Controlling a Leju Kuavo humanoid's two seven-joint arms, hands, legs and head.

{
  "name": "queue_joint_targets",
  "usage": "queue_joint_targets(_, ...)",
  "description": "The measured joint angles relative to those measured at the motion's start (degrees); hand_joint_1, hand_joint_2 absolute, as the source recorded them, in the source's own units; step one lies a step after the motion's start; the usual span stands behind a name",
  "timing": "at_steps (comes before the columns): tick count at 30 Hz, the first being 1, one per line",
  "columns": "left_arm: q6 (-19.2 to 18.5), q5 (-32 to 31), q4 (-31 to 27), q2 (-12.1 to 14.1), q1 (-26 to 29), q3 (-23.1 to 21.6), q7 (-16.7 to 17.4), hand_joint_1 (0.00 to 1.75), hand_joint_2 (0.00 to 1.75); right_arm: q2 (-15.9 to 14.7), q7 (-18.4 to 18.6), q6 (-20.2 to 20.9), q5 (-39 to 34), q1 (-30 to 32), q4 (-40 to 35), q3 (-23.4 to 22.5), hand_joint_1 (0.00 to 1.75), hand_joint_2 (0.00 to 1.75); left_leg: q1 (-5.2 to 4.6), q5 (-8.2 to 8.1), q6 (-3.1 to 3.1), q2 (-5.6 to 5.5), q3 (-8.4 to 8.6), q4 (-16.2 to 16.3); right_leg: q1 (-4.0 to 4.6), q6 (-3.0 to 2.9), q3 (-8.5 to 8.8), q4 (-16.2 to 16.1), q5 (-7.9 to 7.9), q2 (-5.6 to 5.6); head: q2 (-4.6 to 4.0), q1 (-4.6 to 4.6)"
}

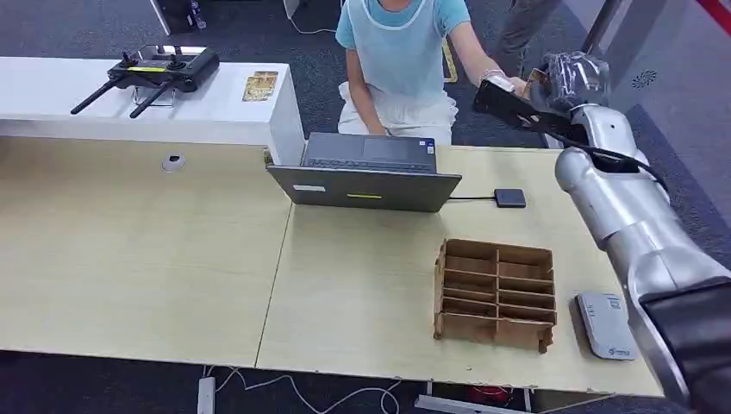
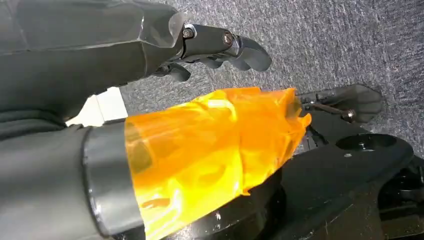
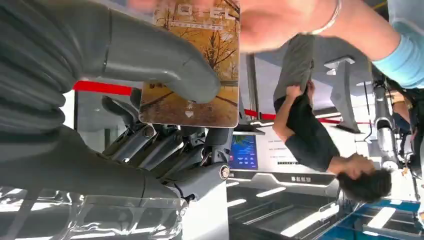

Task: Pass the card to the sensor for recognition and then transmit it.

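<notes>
while the right hand (image 1: 576, 79) was up high past the far edge of the table (image 1: 138, 259), it held the card (image 3: 192, 75) between its thumb and fingers, and a person's hand (image 3: 280, 22) was touching the other end of the card. i think the sensor part was done and the handing over was almost done; the hand only had to let go. the grey sensor (image 1: 606, 325) lay flat near the table's front right corner, just beside the cardboard box (image 1: 496, 294). the laptop (image 1: 369, 172) sat well apart from the raised arm, so there was open room around it. the left hand (image 2: 225, 47) hung low over the carpet with fingers curled in, holding nothing.
</notes>
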Motion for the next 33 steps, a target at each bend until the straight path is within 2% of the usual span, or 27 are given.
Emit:
queue_joint_targets(8, -0.02, -0.15, 0.0, -0.02, -0.01, 0.0, 0.0, 0.0, 0.0, 1.53, -0.17, -0.9, 0.31, 0.01, 1.84, 0.28, 1.75, 1.75, 0.0, 0.0, 0.0, 0.0, 0.0, 0.0, 0.0, 0.0, -0.01, 0.0, 0.0, 0.0, 0.02, 0.0)
queue_joint_targets(18, -0.02, -0.17, 0.0, -0.04, -0.01, 0.0, 0.02, 0.0, 0.0, 1.97, -0.17, -0.98, 0.5, 0.01, 2.34, 0.28, 1.75, 1.75, 0.0, 0.0, 0.0, 0.0, 0.0, 0.0, 0.0, 0.0, -0.01, 0.0, 0.0, 0.0, 0.02, 0.0)
queue_joint_targets(19, -0.02, -0.2, 0.0, -0.04, 0.0, 0.0, 0.02, 0.0, 0.0, 2.06, -0.26, -1.05, 0.48, 0.01, 2.6, 0.26, 0.0, 1.75, 0.0, 0.0, 0.0, 0.0, 0.0, 0.0, 0.0, 0.0, -0.01, 0.0, 0.0, 0.0, 0.02, 0.0)
queue_joint_targets(24, 0.0, -0.39, 0.0, -0.02, 0.0, 0.0, 0.46, 0.0, 0.0, 2.19, -0.83, -1.44, -0.15, 0.06, 3.28, 0.11, 0.0, 1.75, 0.0, 0.0, 0.0, 0.0, 0.0, 0.0, 0.0, 0.0, -0.01, -0.01, 0.0, 0.0, 0.02, 0.0)
queue_joint_targets(27, 0.02, -0.63, 0.0, -0.02, 0.0, 0.0, 0.61, 0.0, 0.0, 2.19, -1.66, -3.46, -0.98, 0.08, 3.28, -0.57, 0.0, 1.75, 0.0, 0.0, 0.0, 0.0, 0.0, 0.0, 0.0, 0.0, -0.01, 0.0, 0.0, 0.0, 0.0, 0.0)
queue_joint_targets(31, 0.09, -0.83, 0.0, -0.02, 0.0, 0.0, 0.96, 0.0, 0.0, 2.21, -4.14, -5.61, -4.12, 0.85, 1.45, -3.12, 0.0, 1.75, 0.0, 0.0, 0.0, 0.01, 0.0, 0.0, 0.0, 0.0, -0.01, 0.0, 0.0, 0.01, 0.02, 0.0)
queue_joint_targets(33, 0.15, -0.79, 0.0, -0.02, 0.01, 0.0, 0.98, 0.0, 0.0, 2.34, -6.24, -5.97, -8.07, 2.16, -1.32, -5.24, 0.0, 1.75, 0.0, 0.0, 0.0, 0.0, 0.0, 0.0, 0.0, 0.0, -0.01, 0.0, 0.0, 0.0, 0.02, 0.0)
